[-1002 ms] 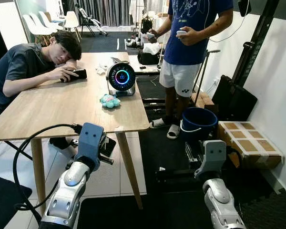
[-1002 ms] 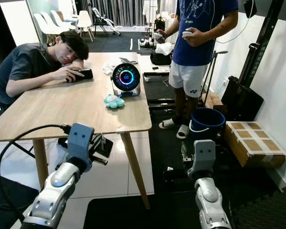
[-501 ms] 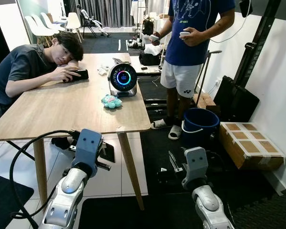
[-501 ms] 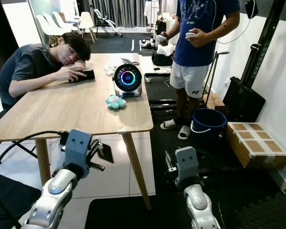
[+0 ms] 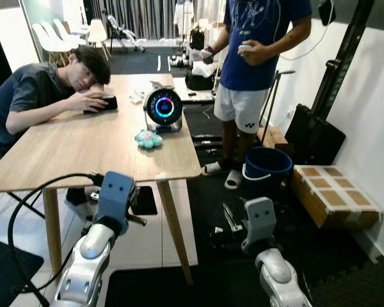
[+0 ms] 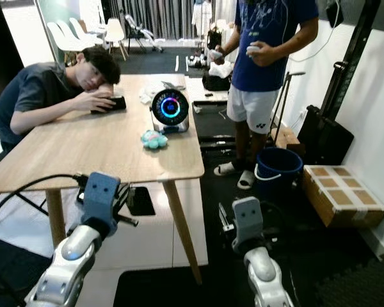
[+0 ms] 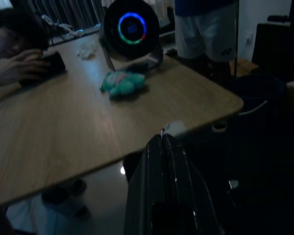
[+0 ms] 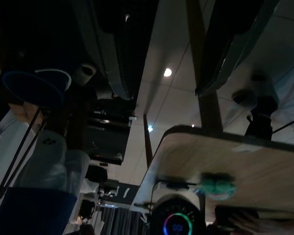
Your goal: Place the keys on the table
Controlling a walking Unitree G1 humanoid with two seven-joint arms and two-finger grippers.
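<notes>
Short of the worktop (image 5: 83, 153) edge, your left gripper (image 7: 162, 139) has fingers (image 7: 154, 161) pinched together, the glint at the tips likely the keys (image 7: 162, 130); right gripper (image 8: 165, 93) spread wide, empty; next, lift over the worktop, release.

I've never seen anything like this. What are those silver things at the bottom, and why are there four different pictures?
The silver things are a walking robot's two arms. Two pictures come from cameras in its head, looking down; the two dark ones come from a camera on each wrist, looking along that arm's black fingers.

Ahead stands a light wooden table. On it are a round black device with a glowing ring, a small teal plush toy and a black phone, held by a seated person resting their head. Another person stands by a blue bucket.

The left end effector is pressed shut near the table's edge; I cannot tell whether it holds keys. The right end effector is open, low beside the table.
</notes>
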